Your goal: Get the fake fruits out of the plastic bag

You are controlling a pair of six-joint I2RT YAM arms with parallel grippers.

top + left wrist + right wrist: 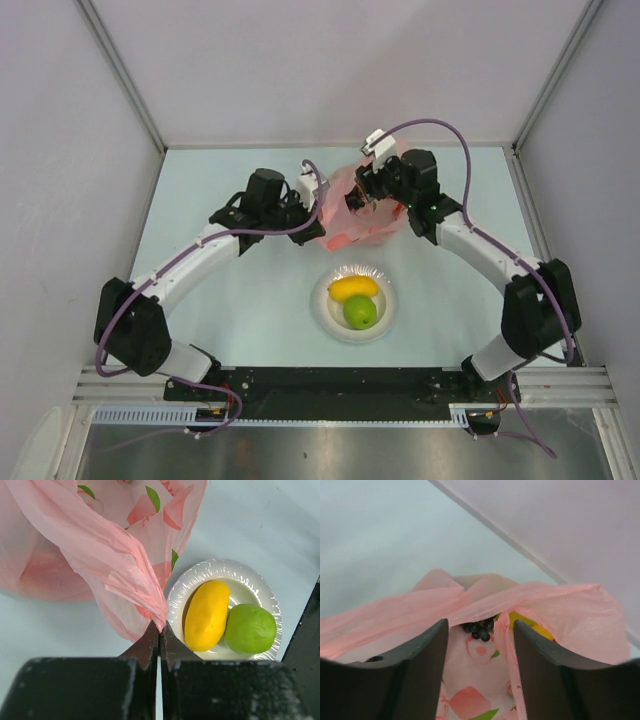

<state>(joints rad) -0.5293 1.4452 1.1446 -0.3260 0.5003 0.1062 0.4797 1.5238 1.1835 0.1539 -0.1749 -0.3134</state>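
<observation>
We record the plastic bag as translucent pink, printed with darker pink shapes and green leaves. Inside it we note a dark purple grape bunch with a yellow piece at its 3 o'clock. The plate is glossy white and carries an orange-yellow fruit and a green apple. The bench is pale blue-grey.

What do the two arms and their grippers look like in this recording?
The left arm and right arm have white curved links between bulky black joints. A purple cable runs along the left arm, and another arcs by the right wrist. The left gripper has black wedge-shaped fingers tapering to thin tips. The right gripper has broad, dark, curved fingers. No markings are visible.
</observation>
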